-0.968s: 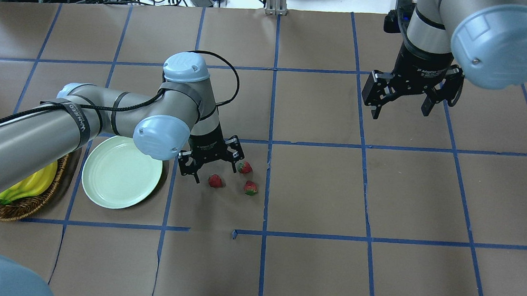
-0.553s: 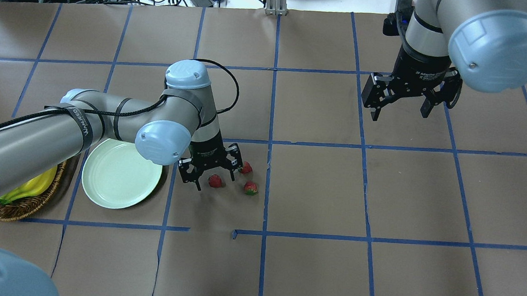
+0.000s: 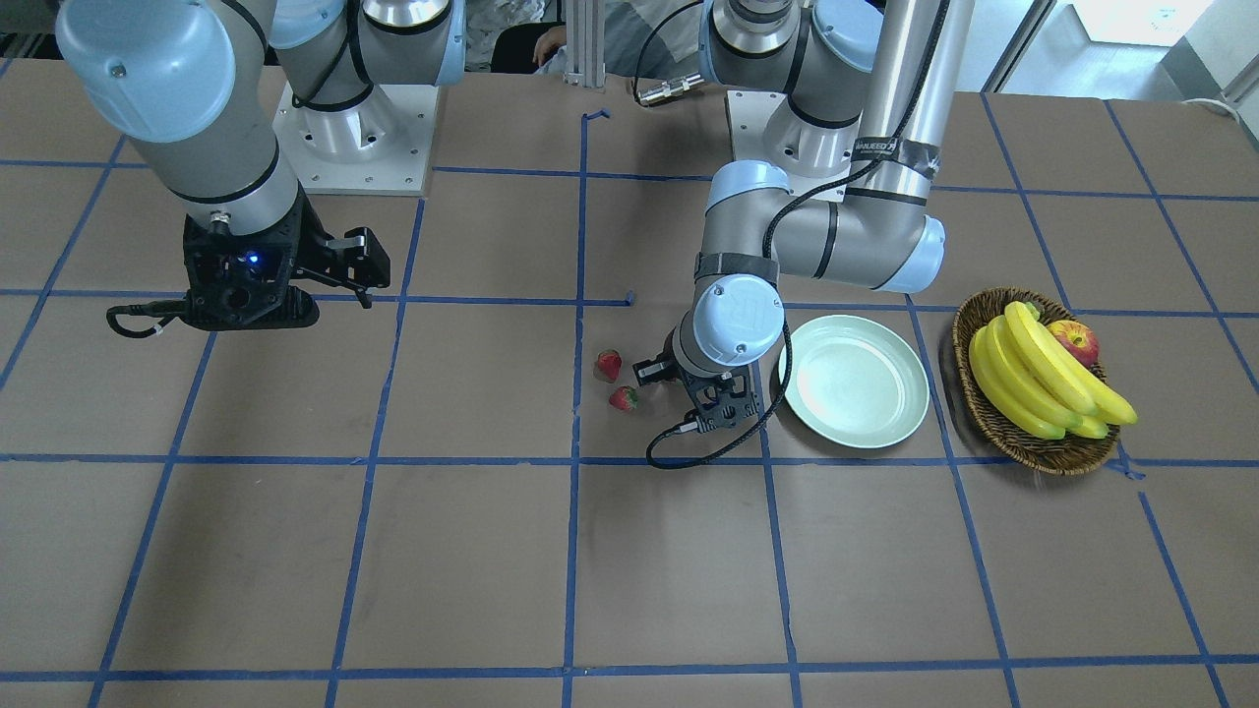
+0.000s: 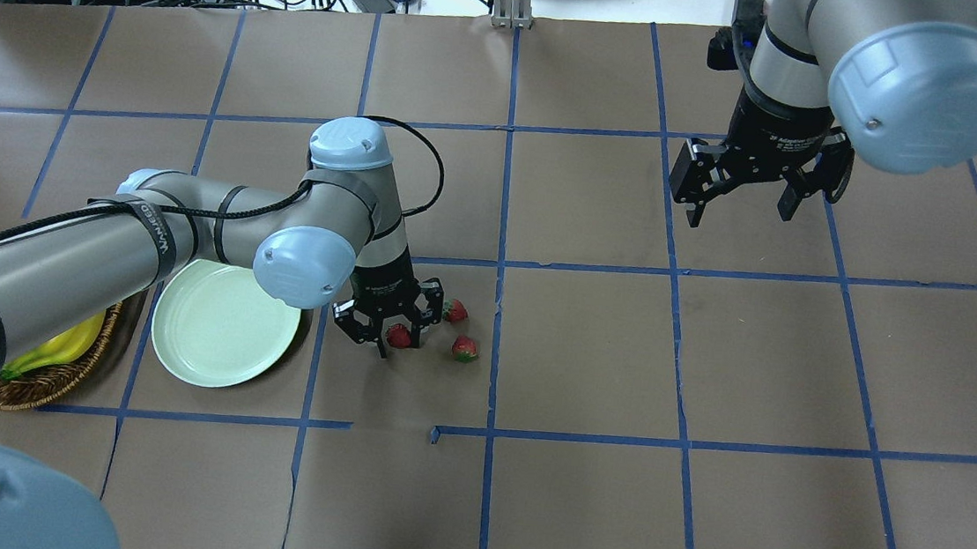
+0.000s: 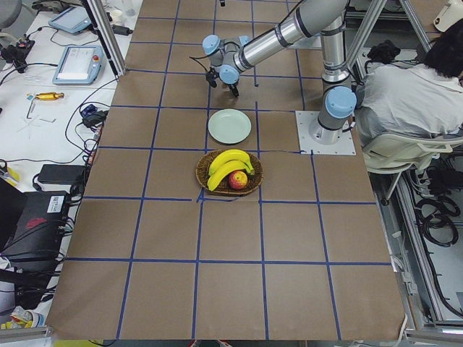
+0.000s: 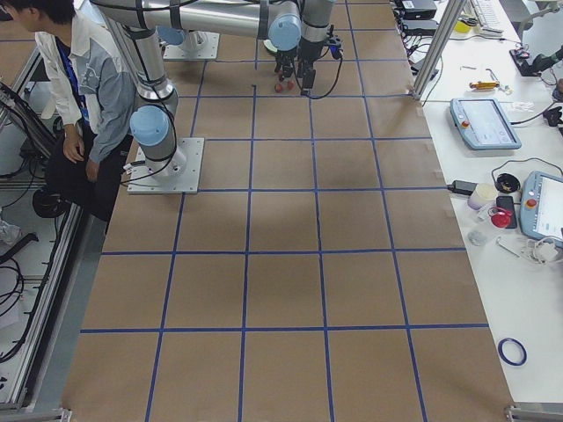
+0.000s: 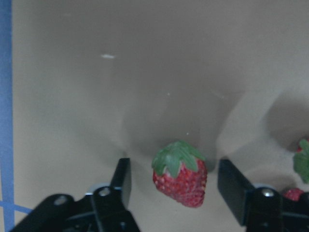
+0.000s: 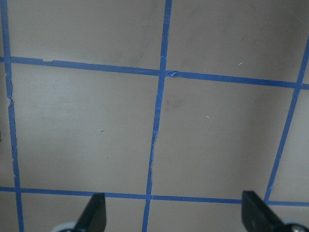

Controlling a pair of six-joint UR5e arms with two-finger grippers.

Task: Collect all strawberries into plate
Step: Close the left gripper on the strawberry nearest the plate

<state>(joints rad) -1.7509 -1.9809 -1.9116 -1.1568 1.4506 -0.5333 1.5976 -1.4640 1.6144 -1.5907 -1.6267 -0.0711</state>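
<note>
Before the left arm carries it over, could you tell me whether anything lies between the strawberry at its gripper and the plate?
No other object does: only the gripper's own black finger and table with a blue tape line separate that strawberry from the plate. The other two strawberries lie on its far side, away from the plate.

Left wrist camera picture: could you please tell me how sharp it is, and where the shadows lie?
Left wrist view: the strawberry is reasonably sharp, the black fingers on either side of it look softer, and broad, soft-edged shadows lie on the brown paper behind it and at the right. Overhead view: evenly lit, and the plate shows no harsh glare.
</note>
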